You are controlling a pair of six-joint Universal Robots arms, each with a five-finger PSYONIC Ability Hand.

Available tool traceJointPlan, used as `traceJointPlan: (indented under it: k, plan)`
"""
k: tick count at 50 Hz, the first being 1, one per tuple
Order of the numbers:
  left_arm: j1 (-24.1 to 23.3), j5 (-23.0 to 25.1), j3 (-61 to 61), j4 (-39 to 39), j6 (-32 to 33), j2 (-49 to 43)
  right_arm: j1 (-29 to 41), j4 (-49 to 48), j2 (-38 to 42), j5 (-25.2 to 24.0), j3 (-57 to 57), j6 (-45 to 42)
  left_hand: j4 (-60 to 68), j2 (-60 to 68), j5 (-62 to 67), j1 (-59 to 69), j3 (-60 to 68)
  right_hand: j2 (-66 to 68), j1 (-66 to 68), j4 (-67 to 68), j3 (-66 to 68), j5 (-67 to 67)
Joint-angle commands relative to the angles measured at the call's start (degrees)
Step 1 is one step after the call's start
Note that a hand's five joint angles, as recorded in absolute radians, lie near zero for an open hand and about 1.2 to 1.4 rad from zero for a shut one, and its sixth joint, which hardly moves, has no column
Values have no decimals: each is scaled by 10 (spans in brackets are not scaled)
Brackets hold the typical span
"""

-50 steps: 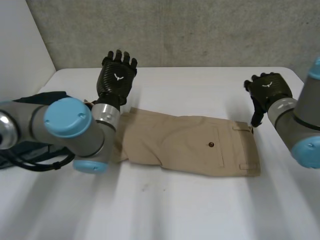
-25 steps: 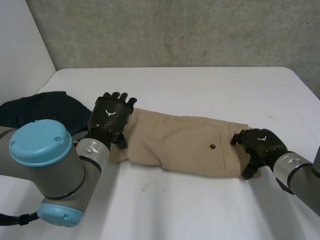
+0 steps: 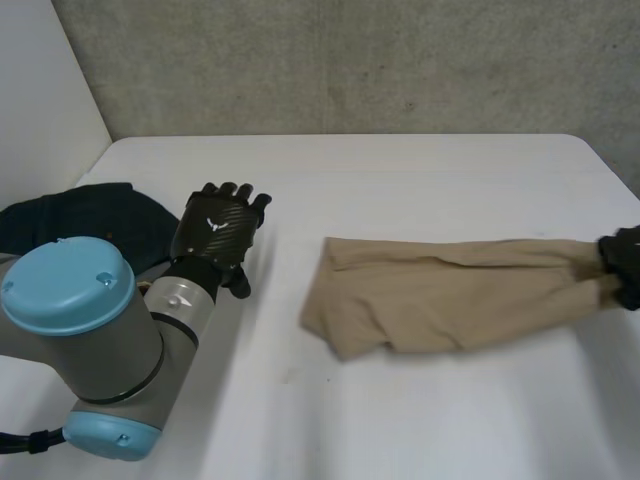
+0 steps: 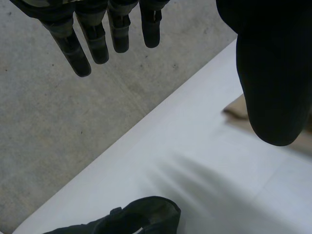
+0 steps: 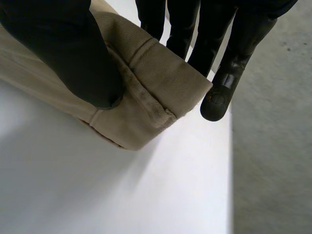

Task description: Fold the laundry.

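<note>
Left side: found left robot hand (image 3: 220, 232) over the tabletop (image 3: 400, 170), back of hand up in the head view, forearm angling in from the near-left corner. Fingers (image 4: 97, 34) straight and spread in the left wrist view, thumb held wide. Released, nothing in its grasp, well apart from the shorts (image 3: 450, 295).

Right side: found right robot hand (image 3: 622, 262) at the far right edge of the tabletop, low, clamped on the waistband end of the shorts. In the right wrist view, thumb pressed on top of the waistband fold, fingers (image 5: 219, 58) down the far side of it. Grasping the shorts by a pinch at that end.

Counted: two robot hands, one busy, one idle. Two garments: one tan shorts, one dark garment (image 3: 90, 222). One tabletop, white.

Placed the shorts on the right half of the tabletop, drawn out long and rumpled, loose bunched end near the middle, other end in the right robot hand. Placed the dark garment in a heap at the left edge, just beside the left arm, untouched.

Head view gives the full stretch of the shorts and both garments together. Right wrist view adds the waistband seam and the pinch itself. Left wrist view adds the empty palm, a tan sliver of shorts beside the thumb, and the dark garment below the fingertips.
</note>
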Motion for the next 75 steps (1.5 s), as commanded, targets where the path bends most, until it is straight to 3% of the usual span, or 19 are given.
traceJointPlan:
  k: [1, 8, 12, 18, 19, 21, 22, 23, 29, 33, 36, 42, 52, 59, 66, 75]
  plan:
    - [0, -1, -6, -9, 1, 7, 64, 52, -21, -2, -70, -111, -8, -8, -17, -5, -11, 129, 273, 119, 138, 149]
    - [-1, -2, 3, -7, 1, 8, 241, 33, -13, -42, -131, -120, -8, -8, -17, -5, -11, 129, 273, 119, 138, 149]
    - [-1, -4, 14, -7, 1, 9, 357, 23, 51, -120, -142, -124, -8, -8, -17, -5, -11, 129, 273, 119, 138, 149]
    - [-13, -22, 36, -7, 1, 6, 420, 43, 110, -136, -144, -114, -12, -11, -20, -9, -15, 82, 225, 71, 90, 102]
    - [-14, -24, 42, -7, 1, 4, 420, 60, 109, -138, -144, -106, -12, -11, -20, -9, -15, -119, 25, -129, -110, -99]
    - [-16, -25, 60, -7, 0, 0, 422, 70, 106, -141, -144, -89, -12, -11, -20, -9, -15, -311, -168, -322, -302, -291]
    - [-17, -25, 68, -7, -1, -1, 420, 75, 102, -140, -145, -61, -10, -10, -18, -7, -13, -519, -376, -529, -510, -499]
    - [-19, -25, 84, -7, -2, -4, 419, 75, 99, -139, -147, -44, -10, -10, -18, -7, -13, -571, -427, -581, -562, -551]
    - [-52, -21, 170, -17, -6, -45, 313, 77, 14, -131, -154, 196, -3, -3, -11, 0, -6, -571, -427, -581, -562, -551]
    - [-92, -11, 254, -62, -14, -103, 260, 82, -14, -129, -155, 329, 5, 5, -3, 8, 2, -571, -427, -581, -562, -551]
    - [-106, 10, 287, -92, -32, -130, 243, 89, -8, -129, -157, 365, 15, 15, 7, 18, 12, -571, -427, -581, -562, -551]
    - [-134, 58, 357, -182, -107, -208, 238, 113, 57, -124, -169, 340, 40, 41, 32, 43, 37, -571, -427, -581, -562, -551]
    - [-136, 33, 362, -233, -115, -266, 241, 138, 173, -43, -187, 254, 54, 54, 46, 57, 51, -571, -427, -581, -562, -551]
    - [-133, 8, 363, -257, -88, -282, 243, 138, 200, -21, -190, 222, 51, 51, 42, 53, 47, -571, -427, -581, -562, -551]
    - [-135, 15, 354, -258, -55, -262, 238, 134, 185, -22, -187, 221, 30, 31, 22, 33, 27, -571, -427, -581, -562, -551]
    - [-132, 27, 349, -253, -53, -168, 224, 58, 39, 4, -109, 274, 7, 7, -1, 10, 4, -571, -427, -581, -562, -551]
